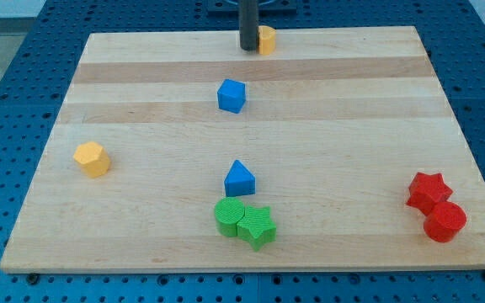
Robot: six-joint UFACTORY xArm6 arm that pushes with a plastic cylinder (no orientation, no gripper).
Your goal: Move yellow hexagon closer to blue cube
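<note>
At nine o'clock on the wooden worktop [327, 135], near the view's left edge, sits the yellow hexagon [92, 158], alone and well apart from every other block. From the worktop's middle, the blue cube [231, 95] lies at about twelve o'clock, well apart from the hexagon and up toward the view's top right of it. At six o'clock from the cube, well below it, stands a blue block with a peaked top [239, 178], its shape like a small house or prism. Just below that, near the view's bottom edge, a green cylinder [228, 216] and a green star [258, 225] sit pressed together, the star on the right side of the cylinder.

Up at twelve o'clock on the worktop's far edge, the dark rod comes down and my tip [249, 47] rests on the wood. It touches or nearly touches a second yellow block [266, 39] at its three o'clock side; that block is half hidden by the rod, so I cannot make out its shape for certain. My tip is above the blue cube in the view and far from the yellow hexagon. No hand shows on the arm, only the rod, so wide or narrow cannot be told.

At four o'clock, near the view's right edge, a red star [428, 191] touches a red cylinder [445, 221] lying just below it.
</note>
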